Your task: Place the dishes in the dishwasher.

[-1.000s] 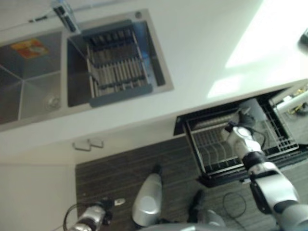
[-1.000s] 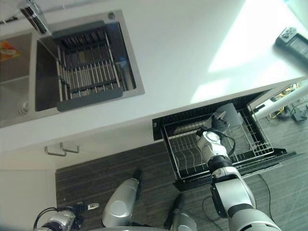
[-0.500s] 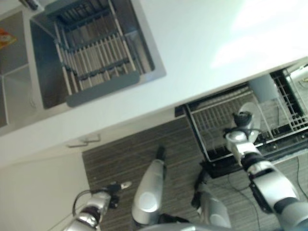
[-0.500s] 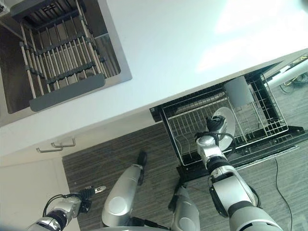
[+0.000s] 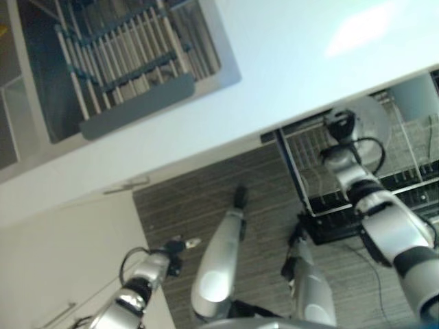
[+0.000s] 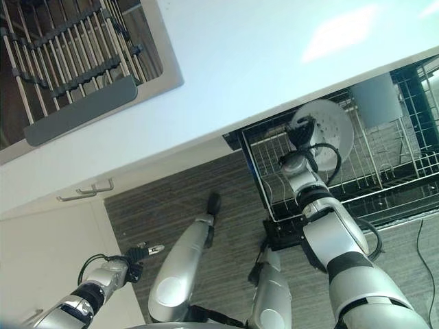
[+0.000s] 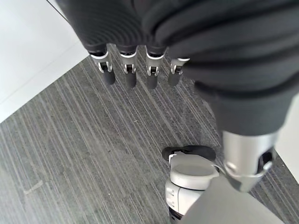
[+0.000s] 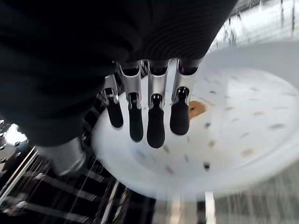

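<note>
Countertop [image 6: 274,62], pale and smooth, overhangs the pulled-out dishwasher rack [image 6: 384,178] of dark wire, and you see its edge cutting off the rack's back. Your right hand [image 6: 302,130] grips a round white speckled plate [image 6: 333,127] over the rack's back-left part, fingers [image 8: 154,126] curled across its face; the thumb is hidden. A grey cup [image 6: 376,99] stands just beside. Your left hand [image 5: 175,245] hangs open above striped grey flooring [image 7: 93,154]. A slatted drainer [image 5: 116,62] sits in the steel sink.
</note>
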Motion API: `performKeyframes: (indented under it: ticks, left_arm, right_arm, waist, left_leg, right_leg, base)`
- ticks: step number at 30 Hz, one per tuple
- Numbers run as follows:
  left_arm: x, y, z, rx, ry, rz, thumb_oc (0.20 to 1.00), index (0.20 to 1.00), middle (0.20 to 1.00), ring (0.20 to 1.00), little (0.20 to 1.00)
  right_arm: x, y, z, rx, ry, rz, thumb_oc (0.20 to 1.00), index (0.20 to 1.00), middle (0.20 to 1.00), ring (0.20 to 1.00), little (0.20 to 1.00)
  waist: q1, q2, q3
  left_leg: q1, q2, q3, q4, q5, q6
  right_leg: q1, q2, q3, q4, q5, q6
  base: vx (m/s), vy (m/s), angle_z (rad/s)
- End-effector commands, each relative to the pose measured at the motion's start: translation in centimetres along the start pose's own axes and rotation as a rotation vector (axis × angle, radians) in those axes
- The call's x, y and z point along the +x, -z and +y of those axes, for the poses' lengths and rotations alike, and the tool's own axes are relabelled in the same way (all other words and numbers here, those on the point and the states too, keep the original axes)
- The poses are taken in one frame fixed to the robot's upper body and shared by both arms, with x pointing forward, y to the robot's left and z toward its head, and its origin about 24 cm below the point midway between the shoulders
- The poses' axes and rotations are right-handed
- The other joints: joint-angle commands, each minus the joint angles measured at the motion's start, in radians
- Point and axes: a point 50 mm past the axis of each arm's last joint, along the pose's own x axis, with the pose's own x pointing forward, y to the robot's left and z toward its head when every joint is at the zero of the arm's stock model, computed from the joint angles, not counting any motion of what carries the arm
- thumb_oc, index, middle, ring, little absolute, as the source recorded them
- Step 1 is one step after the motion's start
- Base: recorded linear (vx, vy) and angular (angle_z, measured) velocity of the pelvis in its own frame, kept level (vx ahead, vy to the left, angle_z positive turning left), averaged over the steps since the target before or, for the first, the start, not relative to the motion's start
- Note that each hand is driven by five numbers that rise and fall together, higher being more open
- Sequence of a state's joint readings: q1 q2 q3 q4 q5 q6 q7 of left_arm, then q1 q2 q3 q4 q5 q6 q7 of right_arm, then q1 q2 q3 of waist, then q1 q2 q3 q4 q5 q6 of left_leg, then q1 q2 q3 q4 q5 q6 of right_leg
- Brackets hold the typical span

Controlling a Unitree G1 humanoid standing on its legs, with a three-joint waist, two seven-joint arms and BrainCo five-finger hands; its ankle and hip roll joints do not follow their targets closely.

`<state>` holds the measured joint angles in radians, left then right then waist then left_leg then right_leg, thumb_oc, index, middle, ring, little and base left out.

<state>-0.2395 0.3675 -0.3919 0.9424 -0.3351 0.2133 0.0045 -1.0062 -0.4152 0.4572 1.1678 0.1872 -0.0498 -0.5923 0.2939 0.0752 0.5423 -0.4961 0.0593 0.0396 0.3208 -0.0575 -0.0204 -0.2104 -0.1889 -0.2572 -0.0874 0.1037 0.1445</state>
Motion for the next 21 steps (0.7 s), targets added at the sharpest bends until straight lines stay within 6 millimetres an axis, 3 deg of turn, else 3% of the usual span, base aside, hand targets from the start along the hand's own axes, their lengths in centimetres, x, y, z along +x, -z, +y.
performKeyframes:
  ticks: [1,7,10,15,19,21]
  left_arm:
    - [-0.4,1.7,1.5,-0.005,-0.044,0.058,1.0,1.0,1.0,1.0,1.0]
    - [-0.3,1.9,0.2,-0.023,-0.034,0.053,1.0,1.0,1.0,1.0,1.0]
    - [-0.3,2.2,0.1,-0.04,-0.043,0.056,1.0,1.0,1.0,1.0,1.0]
    - [-0.3,3.6,-0.7,-0.097,-0.05,0.081,1.0,1.0,1.0,1.0,1.0]
    - [-0.5,4.7,-0.7,-0.135,-0.066,0.119,1.0,1.0,1.0,1.0,1.0]
    - [-0.6,5.8,-0.6,-0.178,-0.088,0.151,1.0,1.0,1.0,1.0,1.0]
  right_arm:
    - [0.1,-2.3,-0.5,0.299,0.013,-0.096,1.0,1.0,1.0,1.0,1.0]
    - [-1.0,-5.9,-0.1,0.861,-0.011,-0.163,1.0,1.0,1.0,1.0,1.0]
    - [-1.8,-6.5,-0.1,0.934,0.064,-0.161,1.0,1.0,1.0,1.0,1.0]
    - [-3.3,-4.8,0.7,1.085,0.162,-0.022,1.0,1.0,1.0,1.0,1.0]
    - [-5.2,-3.4,2.8,1.347,-0.045,0.046,1.0,1.0,1.0,1.0,1.0]
    - [-8.1,-2.3,4.2,1.423,-0.126,0.049,1.0,1.0,1.0,1.0,1.0]
  waist:
    - [-0.001,-0.008,-0.022]
    - [-0.014,-0.013,-0.022]
    - [-0.024,-0.022,-0.022]
    - [-0.043,-0.029,-0.033]
    - [-0.057,-0.054,-0.054]
    - [-0.083,-0.082,-0.072]
  left_leg:
    - [-0.165,-0.014,-0.081,-0.048,0.176,-0.072]
    - [-0.143,-0.012,-0.056,-0.072,0.173,-0.076]
    - [-0.125,-0.002,-0.044,-0.078,0.172,-0.079]
    - [-0.077,0.011,-0.023,-0.084,0.158,-0.082]
    - [-0.034,0.022,-0.003,-0.108,0.153,-0.086]
    - [-0.01,0.039,0.012,-0.103,0.141,-0.089]
  right_leg:
    - [0.153,-0.066,0.03,0.132,-0.161,0.027]
    - [0.149,-0.07,0.034,0.119,-0.148,0.024]
    - [0.152,-0.07,0.034,0.118,-0.145,0.023]
    - [0.176,-0.071,0.029,0.123,-0.152,0.017]
    - [0.201,-0.066,0.023,0.101,-0.144,0.023]
    - [0.215,-0.057,0.031,0.094,-0.141,0.024]
  base:
    - [-0.05,0.078,0.03]
    - [-0.05,0.065,0.01]
    - [-0.05,0.034,-0.12]
    - [-0.04,0.036,-0.08]
    - [0.0,-0.011,-0.06]
    - [0.01,-0.047,-0.15]
